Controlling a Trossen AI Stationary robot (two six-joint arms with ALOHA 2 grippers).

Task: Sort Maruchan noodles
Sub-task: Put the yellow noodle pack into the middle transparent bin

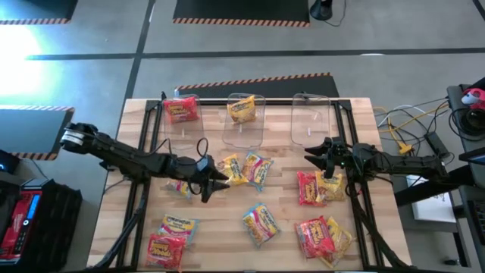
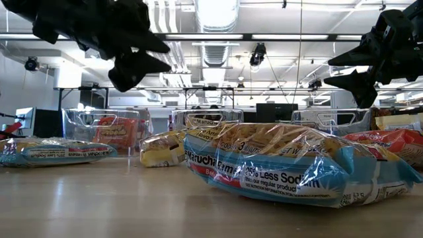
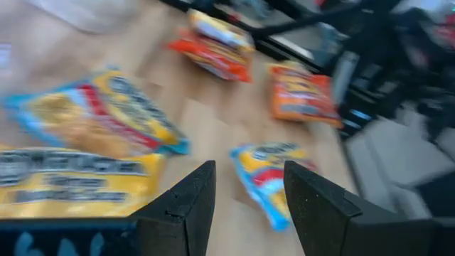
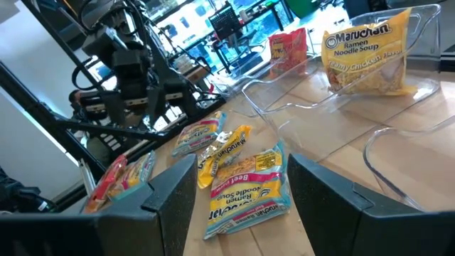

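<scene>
Three clear bins; roughly a dozen noodle packets.

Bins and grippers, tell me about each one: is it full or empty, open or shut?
Left bin: holds one red packet.
Middle bin: holds one yellow packet.
Right bin: empty.
Left gripper: open, holding nothing.
Right gripper: open, holding nothing.
Loose packets: lying on the table, unsorted.
</scene>
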